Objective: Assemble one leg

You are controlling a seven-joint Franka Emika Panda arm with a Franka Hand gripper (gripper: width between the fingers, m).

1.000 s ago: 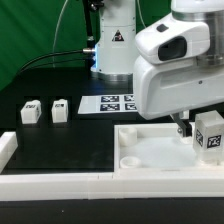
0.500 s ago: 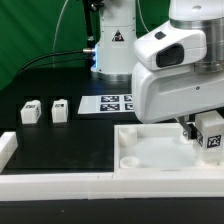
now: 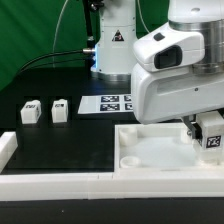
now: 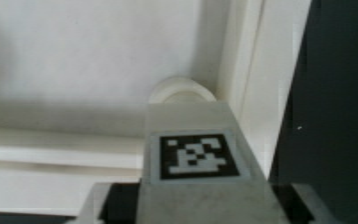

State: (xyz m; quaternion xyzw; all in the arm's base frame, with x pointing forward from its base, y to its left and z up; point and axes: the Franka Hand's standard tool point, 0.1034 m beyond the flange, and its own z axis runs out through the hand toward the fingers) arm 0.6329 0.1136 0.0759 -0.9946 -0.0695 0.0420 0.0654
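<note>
Gripper [image 4: 197, 202] clamped on leg [image 3: 211, 141]. Leg upright over corner of white tray piece [image 3: 152, 150], exterior view's right; contact w/ tray unclear. Leg prob. light, rigid, smooth plastic: grip flat sides, mid-body.

Leg [image 3: 212, 141], at 3 o'clock of the exterior view: white body carrying square tags of black-and-white blocks. In the wrist view the leg [image 4: 194, 110] reads pale grey-white, and one tag [image 4: 197, 156] shows a black border around white cells.
1st loose leg [image 3: 30, 111] and 2nd loose leg [image 3: 59, 110], at 9 o'clock: white, each with a small black-and-white tag.
Marker board [image 3: 115, 103]: white, printed with black square tags.
Tray piece [image 3: 155, 148]: plain white.
Table [image 3: 60, 145]: matt black.
Backdrop [image 3: 25, 30], at 10 o'clock: green.
Arm housing [image 3: 170, 80]: white.
</note>
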